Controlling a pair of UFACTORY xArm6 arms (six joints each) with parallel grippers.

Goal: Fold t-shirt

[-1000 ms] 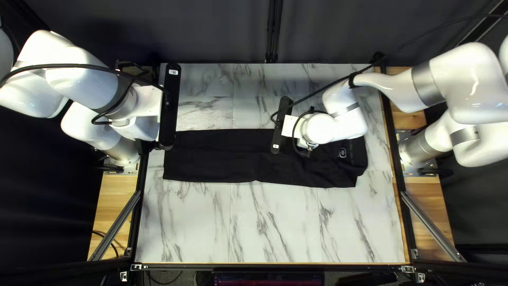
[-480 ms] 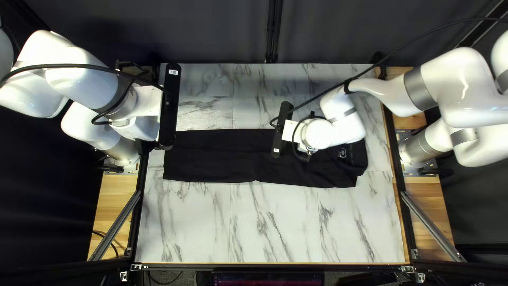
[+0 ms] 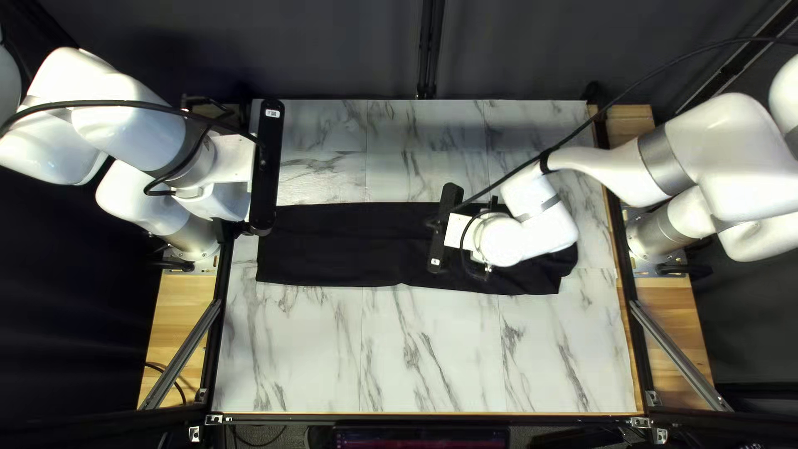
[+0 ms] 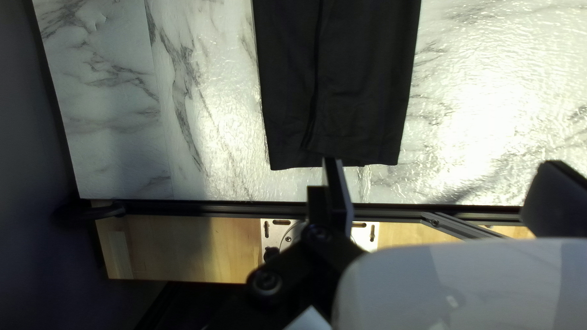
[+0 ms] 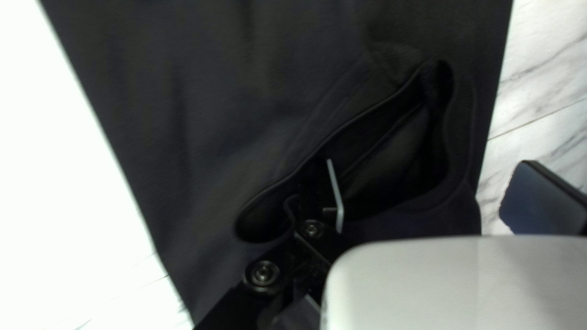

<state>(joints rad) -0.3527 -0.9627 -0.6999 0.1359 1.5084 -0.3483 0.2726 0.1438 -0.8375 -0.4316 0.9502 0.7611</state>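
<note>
The black t-shirt [image 3: 341, 249] lies as a long strip across the table's middle. My left gripper [image 3: 266, 166] hangs at the strip's left end; my right gripper [image 3: 445, 229] is above its right part, hiding some cloth. In the left wrist view, the shirt's end [image 4: 367, 79] lies just ahead of the left gripper [image 4: 443, 190], whose fingers stand wide apart with nothing held. In the right wrist view, the right gripper [image 5: 437, 195] is open over the shirt [image 5: 183, 122], one finger [image 5: 335, 195] at a gaping opening in the cloth; whether it touches, I cannot tell.
The marble-patterned table [image 3: 416, 357] shows bare in front of and behind the shirt. A black rail [image 4: 183, 209] borders its left side, with wooden boards [image 4: 183, 244] beyond. A cable [image 3: 665, 65] runs along my right arm.
My right gripper has moved toward the table's near edge and slightly to the right above the cloth. My left arm and the shirt look the same.
</note>
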